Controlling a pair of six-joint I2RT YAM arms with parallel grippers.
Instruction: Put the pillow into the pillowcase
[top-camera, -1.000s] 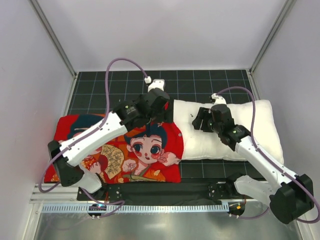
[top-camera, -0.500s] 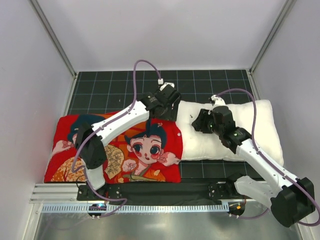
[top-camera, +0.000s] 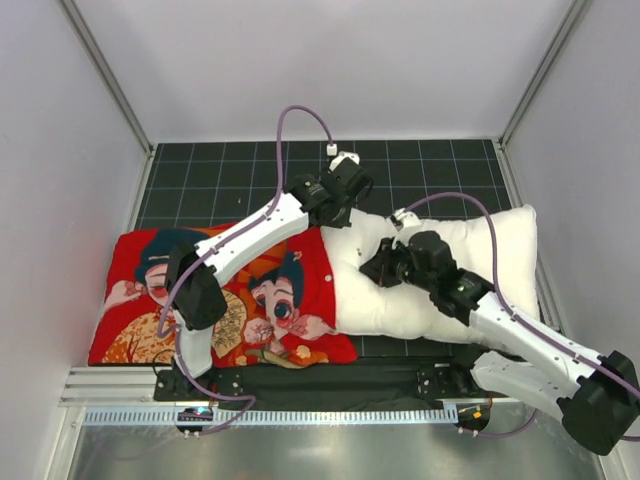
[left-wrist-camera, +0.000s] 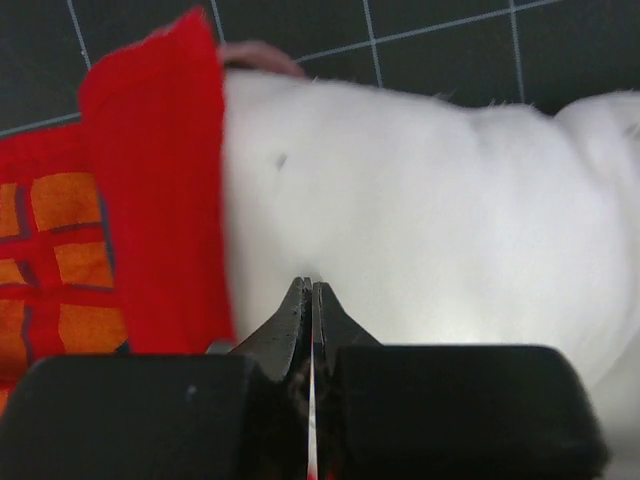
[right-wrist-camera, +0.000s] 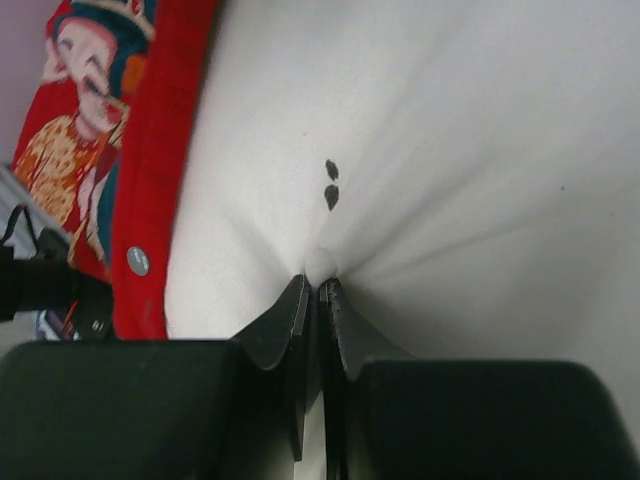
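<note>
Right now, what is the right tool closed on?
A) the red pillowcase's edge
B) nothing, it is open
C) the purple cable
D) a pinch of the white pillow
D: in the right wrist view the right tool has its jaws together on a puckered fold of the pillow, with creases running into the tips. The red pillowcase edge lies off to one side.

Here's the pillow (top-camera: 500, 250), soft matt white cloth, puckering into fine creases, and the pillowcase (top-camera: 135, 270) is thin printed red fabric, matt too, with one small shiny snap (right-wrist-camera: 138, 261) on its hem. The counter (top-camera: 420, 165) looks dark, flat and matt, while the left hand (left-wrist-camera: 311, 288) and right hand (right-wrist-camera: 312, 284) look like smooth black plastic.
</note>
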